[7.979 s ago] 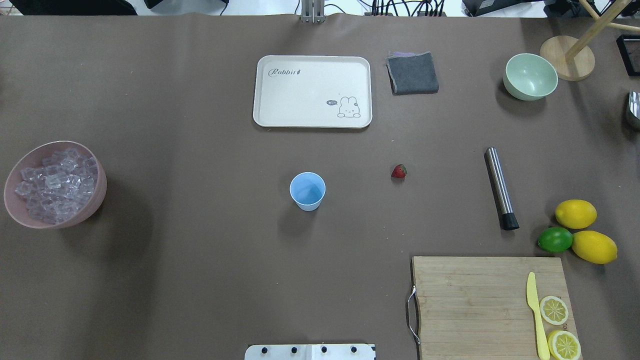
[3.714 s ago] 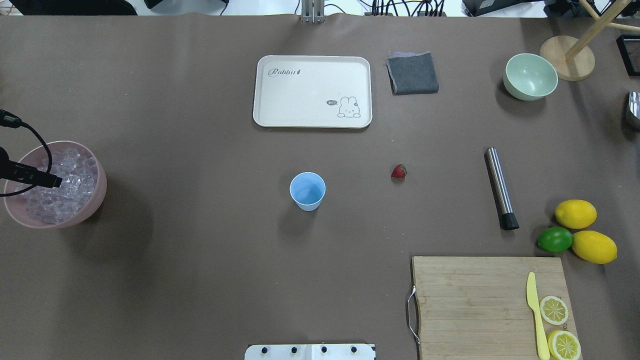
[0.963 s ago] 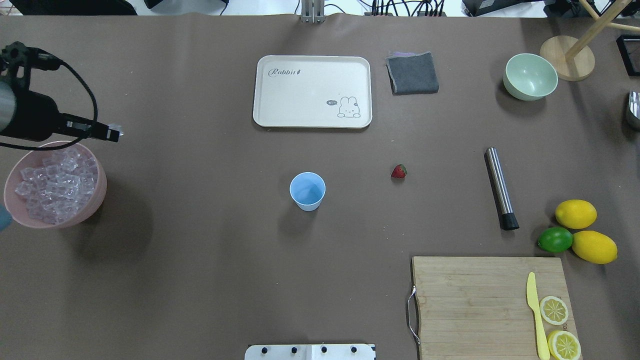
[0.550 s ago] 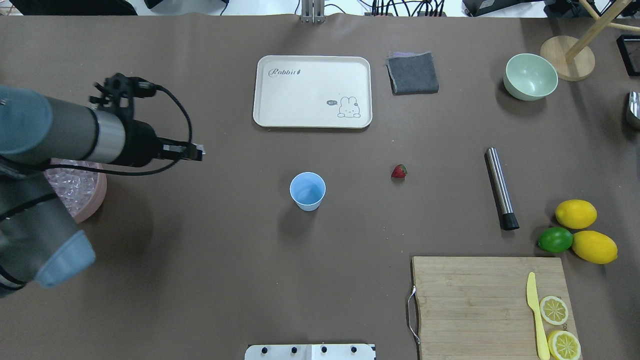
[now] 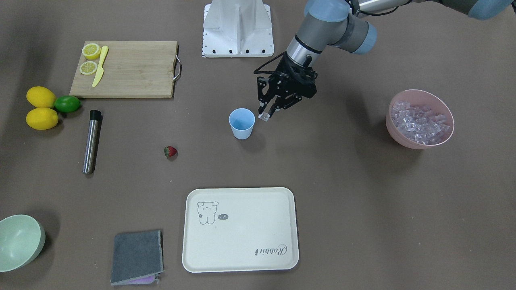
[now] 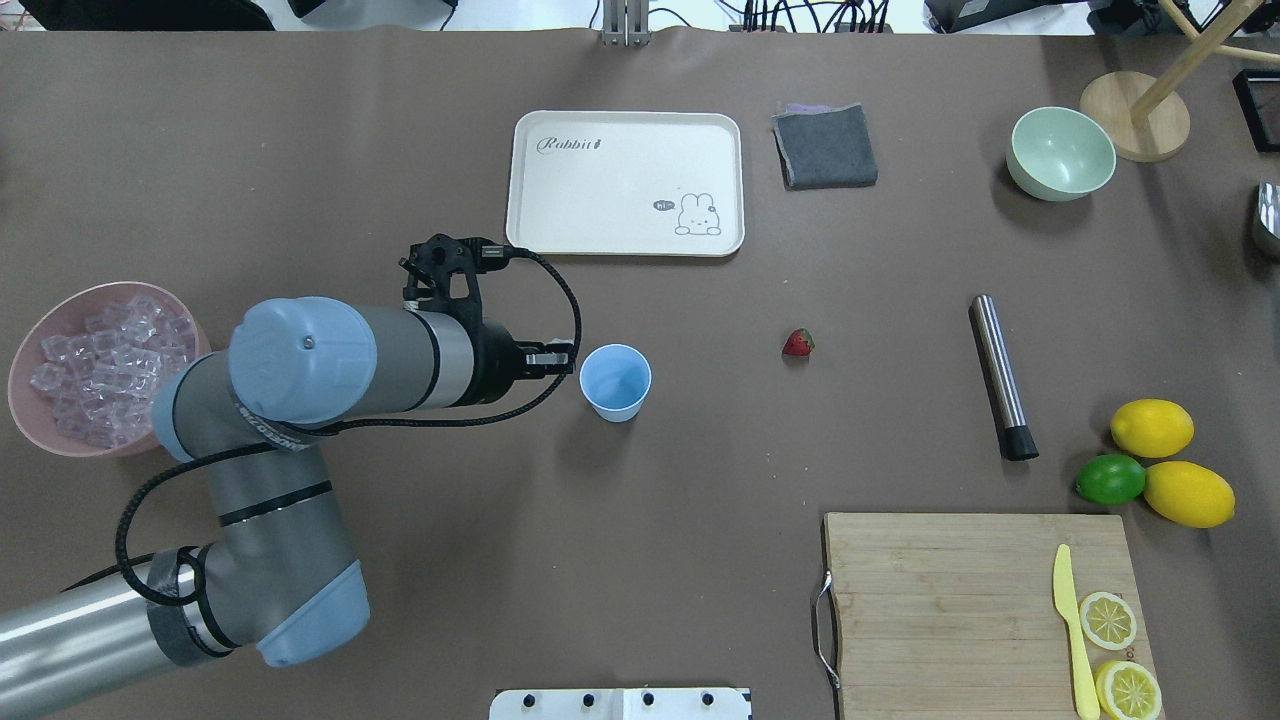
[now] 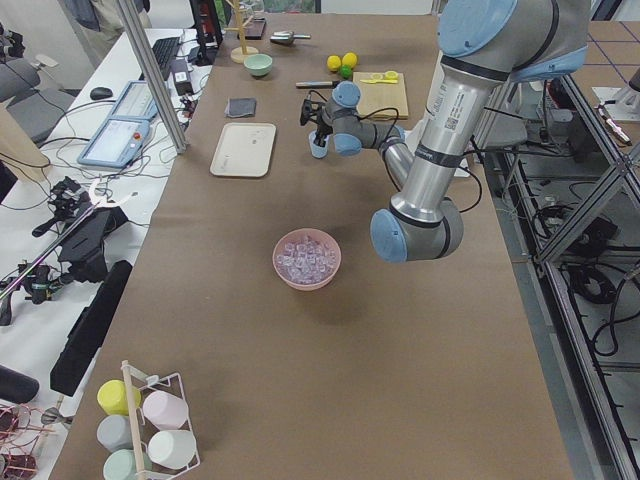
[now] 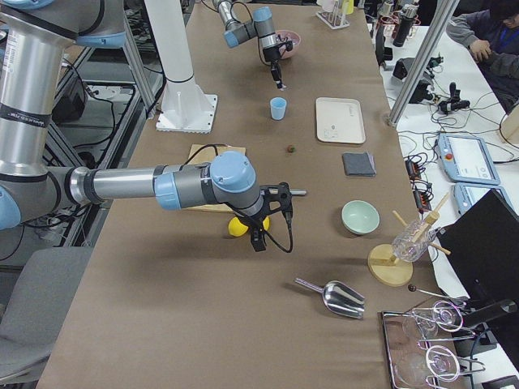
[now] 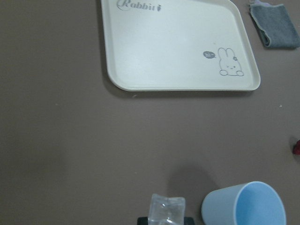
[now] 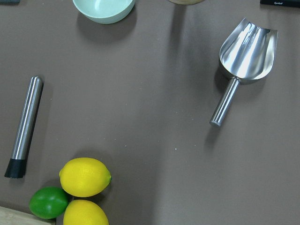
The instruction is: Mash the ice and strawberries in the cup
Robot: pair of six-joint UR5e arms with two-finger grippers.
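Black pads (image 9: 141, 220) of the left claw (image 5: 266, 114) pinch one clear ice cube (image 5: 264, 117). In the left wrist view only the pad tips show at the bottom edge, with the cube between them. The cup (image 6: 615, 382) stands just beside the claw's tip, not touching it. The strawberry (image 6: 797, 343) lies well beyond the cup on the claw's far side; the wrist view cuts it off at the right edge. Behind the claw, back along the arm, the pink bowl (image 6: 60, 310) of ice (image 6: 90, 370) is partly covered by the arm's elbow. The right claw (image 8: 258, 241) shows only small in the right side view, hanging by a lemon (image 8: 237, 228), and I cannot tell whether its fingers are spread or pressed together.

Brown paper (image 6: 400, 560) covers the whole table. Benches with screens, cables and metal posts line the room, and a person (image 8: 486, 28) sits at one.

Just over half a second ago the left claw was well short of the cup; now it is close beside it. Cup and strawberry have not moved.
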